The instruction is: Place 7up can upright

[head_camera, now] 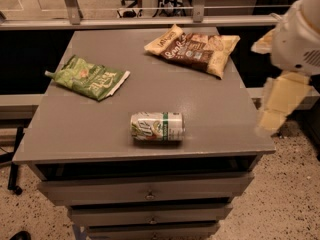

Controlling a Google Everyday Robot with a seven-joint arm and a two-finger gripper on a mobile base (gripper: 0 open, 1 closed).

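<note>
The 7up can (157,127) lies on its side near the front middle of the grey table top (75,134), its long axis running left to right and its green band toward the right end. My gripper (272,115) hangs off the table's right edge at the end of the white and cream arm (297,39). It is to the right of the can, well apart from it, and holds nothing that I can see.
A green crinkled snack bag (90,79) lies at the left of the table. A brown and cream chip bag (192,48) lies at the back right. Drawers (150,191) are below the front edge. A rail (150,21) runs behind the table.
</note>
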